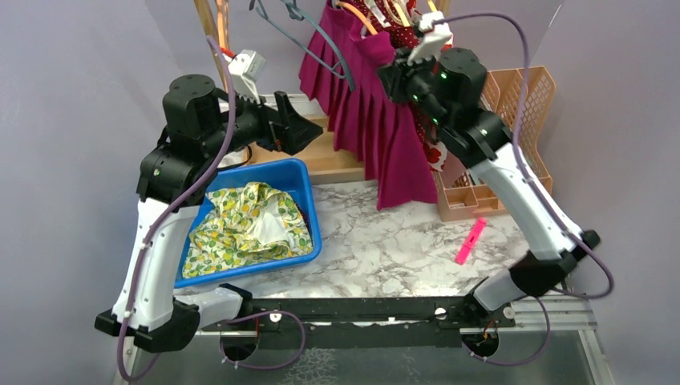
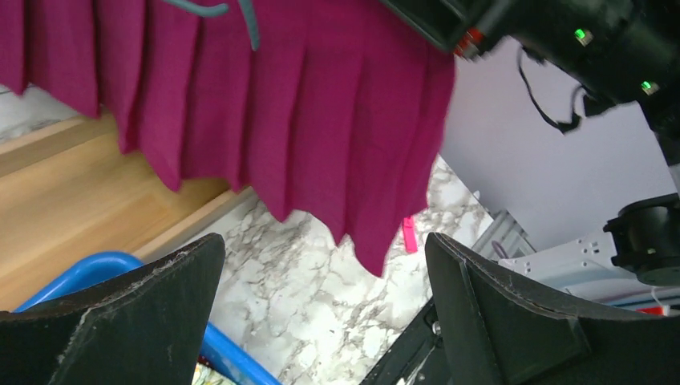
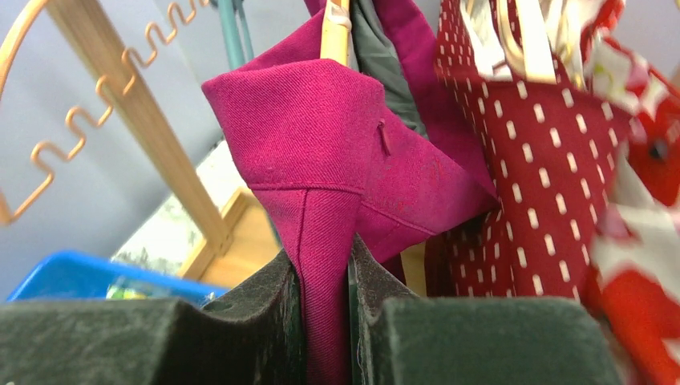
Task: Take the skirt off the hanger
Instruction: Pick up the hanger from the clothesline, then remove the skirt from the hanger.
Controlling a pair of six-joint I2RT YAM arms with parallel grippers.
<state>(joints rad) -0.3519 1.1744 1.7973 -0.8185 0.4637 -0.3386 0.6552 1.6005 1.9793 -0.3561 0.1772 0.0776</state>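
The skirt, a magenta woven cloth pressed into sharp vertical pleats, was seen hanging from an orange hanger on the wooden rack at the back of the table. A thick fold near its waistband was pinched between the felt-like pads of the right gripper. The left gripper was spread wide and empty, near the lower pleats. A red white-dotted garment was hung alongside. A blue plastic bin of printed cloth was set on the marbled tabletop.
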